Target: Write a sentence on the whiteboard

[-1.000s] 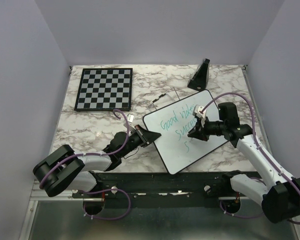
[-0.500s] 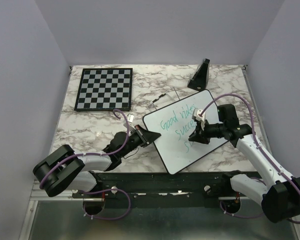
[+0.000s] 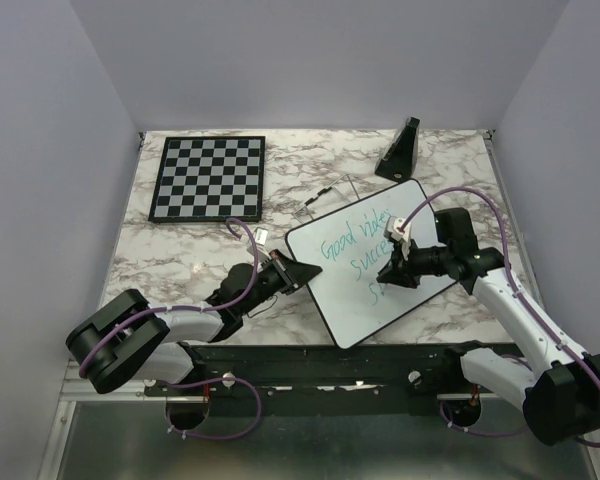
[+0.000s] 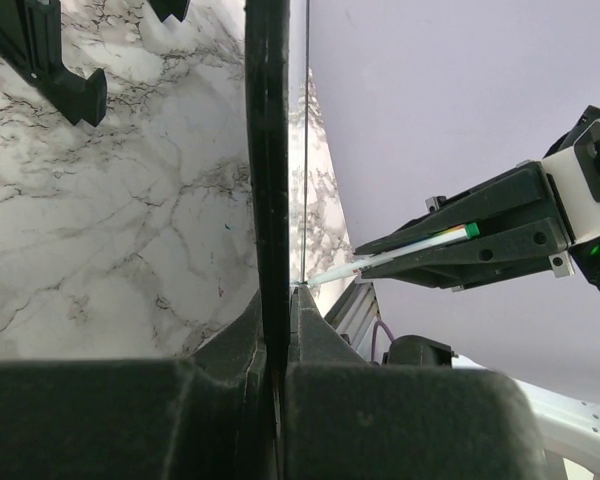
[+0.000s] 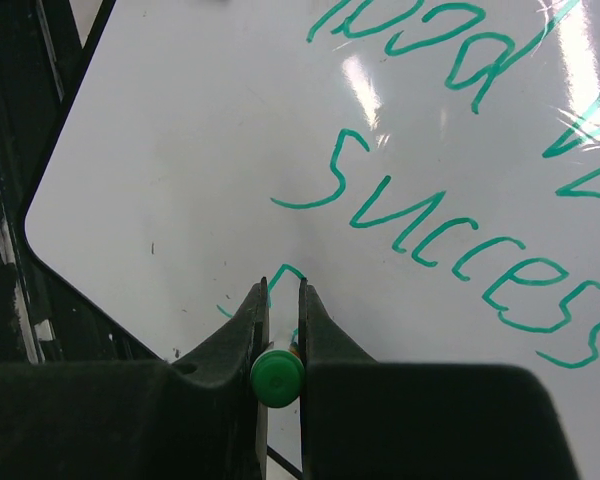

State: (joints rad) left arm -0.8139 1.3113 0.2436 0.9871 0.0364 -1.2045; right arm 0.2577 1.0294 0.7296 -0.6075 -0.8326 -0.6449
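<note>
The whiteboard (image 3: 355, 312) lies tilted on the marble table. Its left edge is pinched in my left gripper (image 3: 298, 272), which is shut on the black rim (image 4: 267, 150). The sentence (image 3: 352, 250) is in green-teal handwriting. It reads "Good vi..." and "Success" (image 5: 450, 250), with the start of a third line (image 5: 290, 272) below. My right gripper (image 5: 283, 290) is shut on a green marker (image 5: 277, 377), and the marker's tip is on the board at that third line. In the left wrist view the marker (image 4: 400, 255) slants down to the board's face.
A black-and-white chessboard (image 3: 208, 177) lies at the back left. A black wedge-shaped stand (image 3: 400, 150) sits behind the whiteboard. A small pale camera is mounted near the left gripper. Purple walls close in the table on three sides.
My right gripper has shifted slightly with the marker, and the third line has gained a short stroke. The left gripper and whiteboard have not moved.
</note>
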